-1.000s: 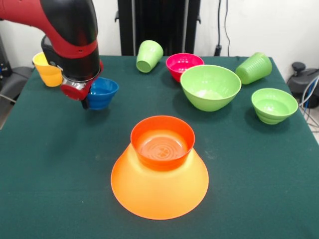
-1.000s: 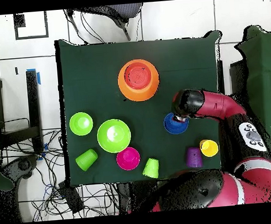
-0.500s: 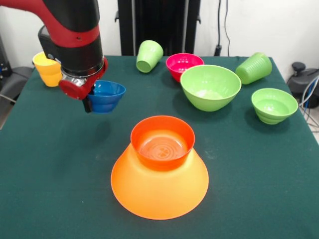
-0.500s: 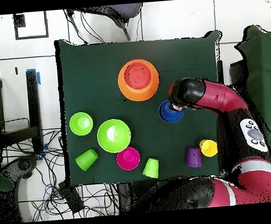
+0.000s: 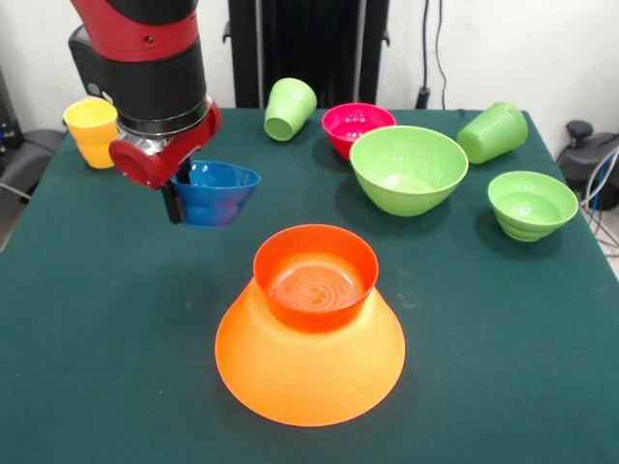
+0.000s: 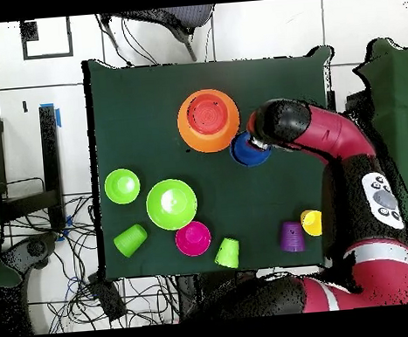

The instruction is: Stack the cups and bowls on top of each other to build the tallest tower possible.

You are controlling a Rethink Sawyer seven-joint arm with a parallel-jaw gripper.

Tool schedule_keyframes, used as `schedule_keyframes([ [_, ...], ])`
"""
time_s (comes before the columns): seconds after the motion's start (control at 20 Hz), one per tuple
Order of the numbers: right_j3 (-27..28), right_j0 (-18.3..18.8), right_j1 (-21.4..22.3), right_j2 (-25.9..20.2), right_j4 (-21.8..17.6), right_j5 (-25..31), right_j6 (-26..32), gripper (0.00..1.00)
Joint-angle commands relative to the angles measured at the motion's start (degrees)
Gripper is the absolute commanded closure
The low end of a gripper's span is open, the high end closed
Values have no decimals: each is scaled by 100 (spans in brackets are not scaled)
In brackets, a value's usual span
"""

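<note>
We saw the claw gripping the blue bowl by its rim (lifted off the worktop), beside the tower

I am driving a robot in a lab room. The table has a dark green cloth on it, and the big red and black robot arm reaches over it. From above I see a floor of white tiles with black cables lying loose by the table. There is blue tape stuck on the floor. Behind the table I see a plain white wall with wires hanging down.
</note>
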State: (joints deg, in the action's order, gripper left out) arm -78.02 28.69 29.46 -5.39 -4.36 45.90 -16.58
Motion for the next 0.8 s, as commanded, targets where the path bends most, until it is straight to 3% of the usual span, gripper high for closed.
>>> schedule_keyframes([
  [0.05, 414, -228, -127, -492, 386, -575, -1681, 100],
  [0.45, 1330, -587, -400, -208, 778, -252, -2397, 100],
  [0.8, 1469, -610, -266, -161, 1008, 102, -2605, 100],
])
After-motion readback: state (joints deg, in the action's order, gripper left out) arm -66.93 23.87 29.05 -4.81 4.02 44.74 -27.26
